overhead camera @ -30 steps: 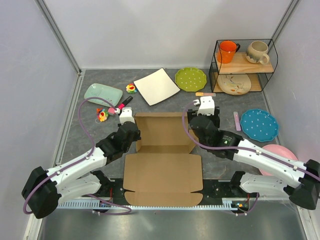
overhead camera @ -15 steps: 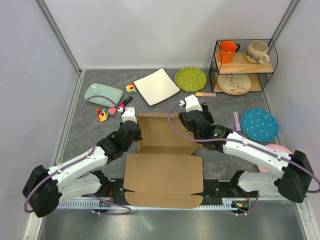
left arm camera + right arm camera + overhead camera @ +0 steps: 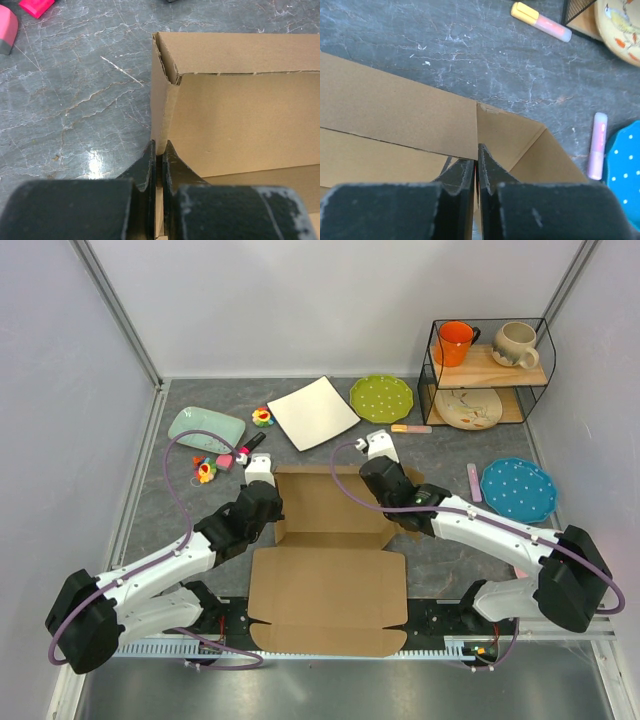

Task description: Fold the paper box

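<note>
The paper box (image 3: 325,540), just on the near side of the white square plate (image 3: 313,412), looks light, stiff yet crushable, with the left tool (image 3: 159,148) clamped on a raised side wall and the right tool shut beside the other, sensibly near the folds.

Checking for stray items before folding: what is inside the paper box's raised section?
Only bare cardboard shows inside the paper box. The left gripper pinches its left wall, the right gripper is shut beside its right wall; the right arm covers that corner's floor.

Bright, even light; glare on table (image 3: 97,159)
</note>
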Tool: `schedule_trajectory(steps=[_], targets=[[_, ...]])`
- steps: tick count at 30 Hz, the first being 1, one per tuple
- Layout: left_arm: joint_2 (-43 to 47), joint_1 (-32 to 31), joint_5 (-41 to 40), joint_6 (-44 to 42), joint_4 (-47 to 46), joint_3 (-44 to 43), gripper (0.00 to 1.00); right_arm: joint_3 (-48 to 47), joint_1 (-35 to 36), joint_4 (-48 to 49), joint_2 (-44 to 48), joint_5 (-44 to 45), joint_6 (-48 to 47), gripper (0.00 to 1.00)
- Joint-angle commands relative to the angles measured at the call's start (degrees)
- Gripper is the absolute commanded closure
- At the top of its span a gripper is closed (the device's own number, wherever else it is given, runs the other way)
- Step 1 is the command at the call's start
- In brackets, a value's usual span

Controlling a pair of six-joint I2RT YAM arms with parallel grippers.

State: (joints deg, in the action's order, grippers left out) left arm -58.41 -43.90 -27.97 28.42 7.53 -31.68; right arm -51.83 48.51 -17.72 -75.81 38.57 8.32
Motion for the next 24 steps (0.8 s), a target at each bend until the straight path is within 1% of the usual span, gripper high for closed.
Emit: schedule_trajectory(steps=[1, 4, 5, 7, 8, 10, 12, 15, 16, 17, 18, 20, 21, 22, 24], targets=[[-0.74, -0.31, 1.07, -0.65, 0.12, 0.04, 0.98, -2.48, -0.26, 0.67, 0.66, -2.87, 10.28, 0.89], [-0.39, -0.31, 0.81, 0.31, -1.55, 0.83, 0.98, -2.40, -0.26, 0.22, 1.28, -5.15, 15.92, 0.82], [-0.13, -0.31, 0.72, 0.84, -2.08, 1.09, 0.98, -2.13, -0.26, 0.49, 1.45, -5.86, 20.12, 0.81], [-0.04, -0.31, 0.63, 1.28, -3.40, 1.88, 0.98, -0.99, -0.26, 0.84, 2.07, -7.45, 24.45, 0.76], [0.05, -0.31, 0.54, 1.63, -3.57, 2.06, 0.98, -0.55, -0.26, 1.80, 2.24, -9.37, 28.56, 0.75], [0.05, -0.31, 0.28, 1.98, -3.93, 2.33, 0.98, 1.46, -0.26, 3.12, 3.03, -11.31, 31.92, 0.74], [0.05, -0.40, 0.19, 2.25, -4.10, 2.59, 0.98, 3.57, -0.17, 5.67, 3.56, -13.69, 35.87, 0.75], [0.14, -0.40, 0.02, 2.60, -4.10, 2.94, 0.98, 4.98, -0.08, 7.17, 3.65, -14.74, 37.39, 0.75], [0.14, -0.40, -0.16, 2.69, -4.10, 2.94, 0.98, 4.99, -0.08, 7.08, 3.74, -14.75, 36.86, 0.73], [0.23, -0.40, -0.25, 2.69, -4.10, 3.03, 0.98, 4.81, 0.18, 6.04, 4.09, -14.40, 36.25, 0.68], [0.23, -0.31, -0.42, 2.69, -4.10, 3.03, 0.98, 4.46, 0.35, 5.42, 4.70, -13.18, 33.63, 0.57], [0.32, -0.40, -0.86, 2.51, -3.67, 2.94, 0.98, 4.28, 1.67, 2.71, 8.30, -10.37, 30.90, 0.42], [0.40, -0.31, -1.04, 2.43, -3.49, 2.94, 0.98, 4.37, 2.02, 1.90, 9.96, -9.14, 29.66, 0.29], [0.40, -0.31, -1.21, 2.42, -3.31, 2.85, 0.98, 4.37, 2.03, 1.20, 13.03, -8.43, 26.69, 0.24], [0.49, -0.40, -1.39, 2.25, -2.79, 2.68, 0.98, 3.76, 2.03, -1.70, 15.86, -8.07, 24.04, 0.18]])
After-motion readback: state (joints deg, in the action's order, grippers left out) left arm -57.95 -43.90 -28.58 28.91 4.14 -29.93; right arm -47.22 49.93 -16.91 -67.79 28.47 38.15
